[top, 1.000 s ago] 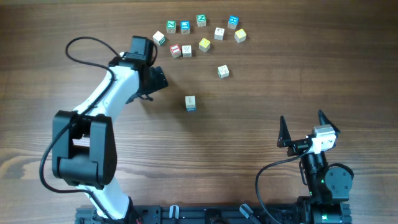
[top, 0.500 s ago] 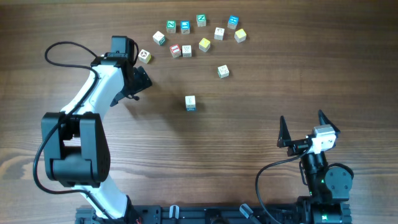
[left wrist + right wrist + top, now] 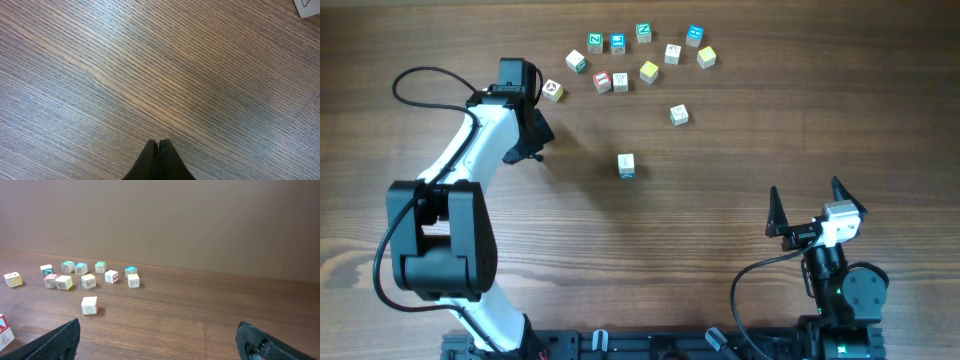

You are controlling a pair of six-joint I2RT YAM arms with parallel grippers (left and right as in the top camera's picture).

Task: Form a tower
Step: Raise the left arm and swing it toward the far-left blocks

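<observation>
Overhead: tower (image 3: pixel 626 166) is seen from almost straight above, so its cube count cannot be told. Marks on the loose cubes (image 3: pixel 648 72) are too small to read.

Left wrist view: a pale cube (image 3: pixel 311 7) is clipped by the top right corner, with only one corner and a scrap of drawn line showing. Left gripper (image 3: pixel 159 146) shows its tips only; the rest is cut by the bottom edge.

Right wrist view: a red-marked cube (image 3: pixel 4 330) is cut by the left edge, and I cannot tell whether it belongs to the tower. Right gripper (image 3: pixel 157 325): fingers (image 3: pixel 60 341) run off the bottom corners. Letters on the far cubes are blurred.
</observation>
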